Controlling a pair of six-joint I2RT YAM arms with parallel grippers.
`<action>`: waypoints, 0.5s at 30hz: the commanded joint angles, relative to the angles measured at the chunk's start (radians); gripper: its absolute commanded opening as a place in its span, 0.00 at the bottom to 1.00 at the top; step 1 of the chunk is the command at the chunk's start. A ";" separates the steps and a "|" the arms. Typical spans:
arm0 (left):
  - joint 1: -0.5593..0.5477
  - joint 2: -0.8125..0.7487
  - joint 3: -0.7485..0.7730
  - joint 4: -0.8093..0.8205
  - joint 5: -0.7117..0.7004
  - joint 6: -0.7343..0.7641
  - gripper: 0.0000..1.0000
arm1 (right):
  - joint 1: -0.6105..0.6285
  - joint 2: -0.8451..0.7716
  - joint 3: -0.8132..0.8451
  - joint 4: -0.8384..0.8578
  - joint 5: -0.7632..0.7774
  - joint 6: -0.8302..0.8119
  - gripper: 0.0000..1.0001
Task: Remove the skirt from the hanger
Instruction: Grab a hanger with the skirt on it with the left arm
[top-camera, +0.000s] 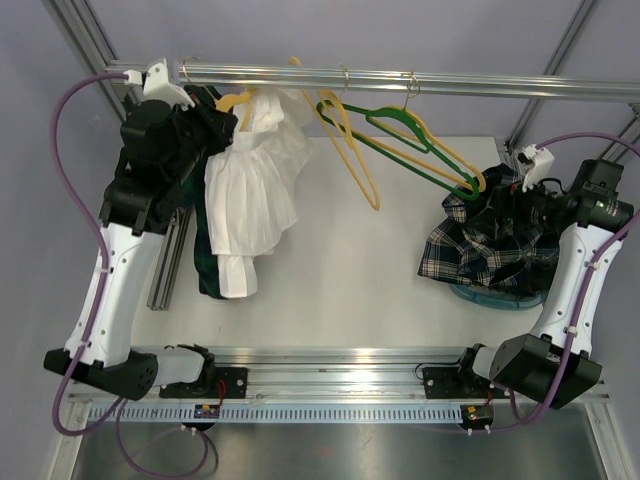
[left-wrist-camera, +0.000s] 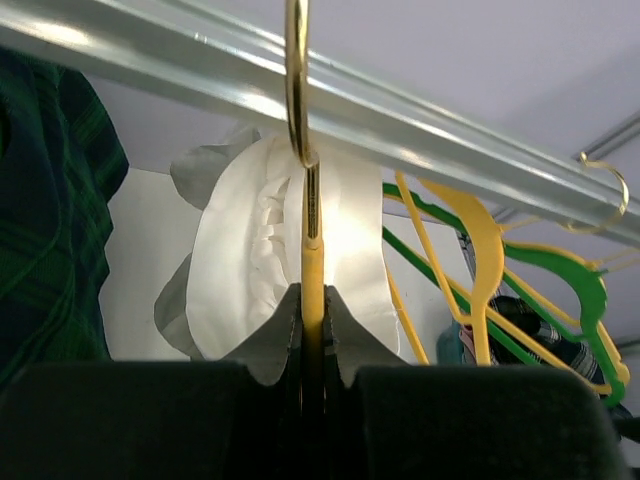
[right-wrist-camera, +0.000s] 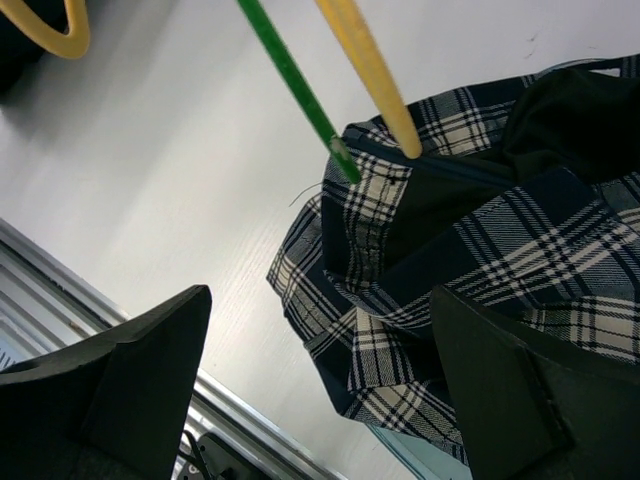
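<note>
The left end effector (left-wrist-camera: 312, 340) was clamped on the neck of the yellow hanger (left-wrist-camera: 311, 230) carrying the white skirt (top-camera: 250, 195), not yet off. The right end effector (right-wrist-camera: 320, 380) gaped wide above a plaid garment (top-camera: 495, 245) on the counter (top-camera: 330, 270).

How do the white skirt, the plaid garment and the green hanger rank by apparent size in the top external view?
1. White skirt and plaid garment: look about alike, so I won't rank them.
2. Green hanger: thin frame, clearly least area.

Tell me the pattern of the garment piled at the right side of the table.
Navy and white plaid garment, clearest in the right wrist view.
</note>
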 joint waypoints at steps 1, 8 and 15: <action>0.004 -0.149 -0.092 0.175 0.102 0.040 0.00 | 0.000 -0.022 0.035 -0.069 -0.077 -0.099 0.98; 0.004 -0.304 -0.287 0.172 0.240 0.115 0.00 | 0.002 0.008 0.115 -0.130 -0.111 -0.117 0.98; 0.004 -0.470 -0.532 0.233 0.367 0.185 0.00 | 0.113 -0.005 0.162 -0.126 0.000 -0.005 0.95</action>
